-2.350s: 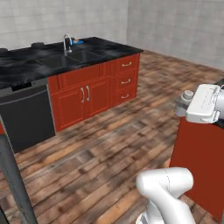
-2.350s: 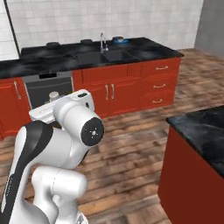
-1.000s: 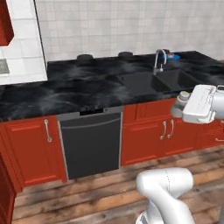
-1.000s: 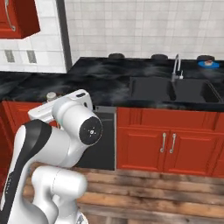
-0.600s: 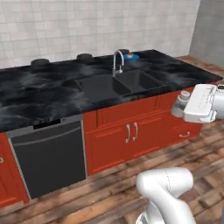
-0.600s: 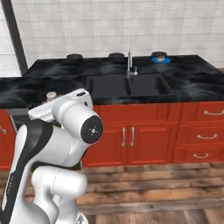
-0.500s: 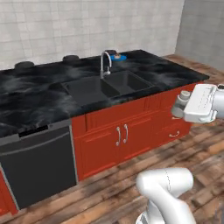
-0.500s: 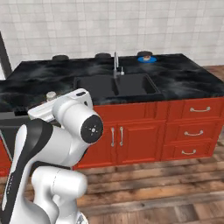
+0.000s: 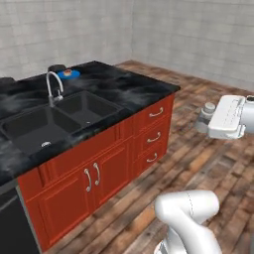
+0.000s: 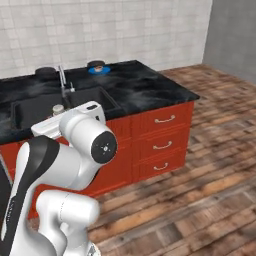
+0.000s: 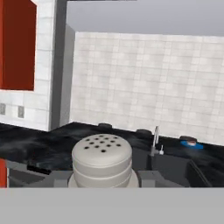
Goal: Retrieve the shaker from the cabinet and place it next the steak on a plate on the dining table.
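In the left base view I see the shaker (image 9: 207, 110) carried out in front of the white hand, over the wooden floor (image 9: 198, 163) and well apart from the counter (image 9: 119, 89) with its sink (image 9: 47, 121) and faucet (image 9: 53, 85). Its pale cap sticks up clear of the hand. I judge it light and rigid, with a smooth round body that could slip or twist if pinched off-centre, so the hold belongs across the middle of the cylinder, below the cap.

In the right base view the shaker (image 10: 58, 109) peeps out just behind the arm's big elbow, in line with the sink beyond. The fingers are hidden here by the arm, so I cannot read the grip from this side. A small blue dish (image 10: 96, 69) sits far back on the counter.

In the hand view the shaker's perforated cap (image 11: 101, 152) sits upright between the two fingertips of the tool (image 11: 103, 178), which is spread wide and clamped on the body beneath the cap. It looks centred and level to me. A red wall cabinet (image 11: 17, 43) hangs at upper left.
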